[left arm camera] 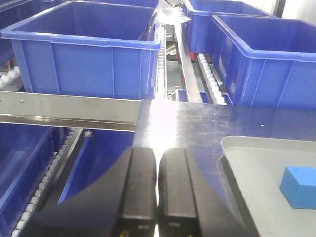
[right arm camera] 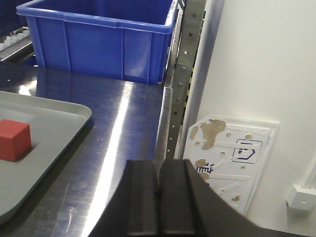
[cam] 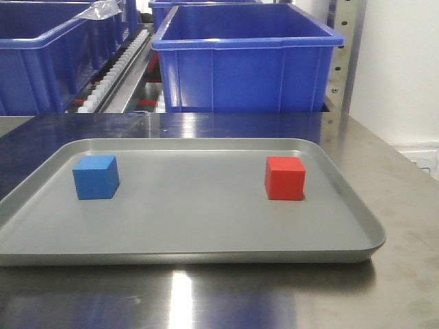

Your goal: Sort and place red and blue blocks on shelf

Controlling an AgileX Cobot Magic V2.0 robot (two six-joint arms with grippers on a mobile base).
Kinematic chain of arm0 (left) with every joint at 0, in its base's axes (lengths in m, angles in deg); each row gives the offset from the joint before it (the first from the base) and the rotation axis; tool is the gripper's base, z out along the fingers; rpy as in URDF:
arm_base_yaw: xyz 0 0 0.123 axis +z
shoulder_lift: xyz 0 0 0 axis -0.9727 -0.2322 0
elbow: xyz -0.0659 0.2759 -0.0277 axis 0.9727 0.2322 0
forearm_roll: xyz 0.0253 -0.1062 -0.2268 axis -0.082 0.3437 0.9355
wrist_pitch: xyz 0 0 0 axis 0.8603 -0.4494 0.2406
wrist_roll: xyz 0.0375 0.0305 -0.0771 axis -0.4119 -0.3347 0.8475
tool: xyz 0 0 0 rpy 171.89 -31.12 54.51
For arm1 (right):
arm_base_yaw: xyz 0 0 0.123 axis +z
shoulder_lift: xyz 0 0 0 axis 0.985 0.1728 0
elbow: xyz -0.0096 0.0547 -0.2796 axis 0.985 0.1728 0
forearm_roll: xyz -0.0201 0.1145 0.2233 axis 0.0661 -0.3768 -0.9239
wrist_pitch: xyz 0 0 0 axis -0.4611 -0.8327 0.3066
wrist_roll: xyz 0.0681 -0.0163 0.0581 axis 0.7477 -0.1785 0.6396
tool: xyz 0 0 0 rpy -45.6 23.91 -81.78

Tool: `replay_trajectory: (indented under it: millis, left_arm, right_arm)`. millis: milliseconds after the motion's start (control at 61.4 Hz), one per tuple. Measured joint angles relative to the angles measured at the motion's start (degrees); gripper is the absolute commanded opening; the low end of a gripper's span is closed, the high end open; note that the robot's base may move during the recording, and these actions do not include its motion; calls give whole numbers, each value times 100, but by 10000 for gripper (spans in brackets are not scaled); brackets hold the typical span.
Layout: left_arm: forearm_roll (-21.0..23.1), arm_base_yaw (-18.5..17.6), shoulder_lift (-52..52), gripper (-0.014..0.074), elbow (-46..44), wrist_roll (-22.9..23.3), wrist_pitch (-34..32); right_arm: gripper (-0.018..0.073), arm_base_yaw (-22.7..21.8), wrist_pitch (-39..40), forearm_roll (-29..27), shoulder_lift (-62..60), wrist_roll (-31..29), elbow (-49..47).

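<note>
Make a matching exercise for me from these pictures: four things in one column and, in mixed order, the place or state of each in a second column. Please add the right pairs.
Column A
1. blue block
2. red block
3. left tool
4. large blue bin

Column B
a. on the right part of the tray
b. on the shelf, behind the tray
c. shut, holding nothing
d. on the left part of the tray

Pairs: 1-d, 2-a, 3-c, 4-b

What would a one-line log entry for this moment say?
blue block: on tray, left | red block: on tray, right | left gripper: shut, empty | right gripper: shut, empty
</note>
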Motion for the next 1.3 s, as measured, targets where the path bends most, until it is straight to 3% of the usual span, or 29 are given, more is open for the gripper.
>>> replay_trajectory:
  millis: [684, 863, 1303]
  left_arm:
    - [0, 0, 0, 124, 0, 0, 0]
    - [0, 0, 0, 124, 0, 0, 0]
    - [0, 0, 0, 124, 0, 0, 0]
  right_arm:
    - [48, 0, -88, -200, 0, 0, -87]
    - [48, 0, -527, -241, 0, 0, -503]
    - [48, 0, -2532, -384, 501, 0, -1847]
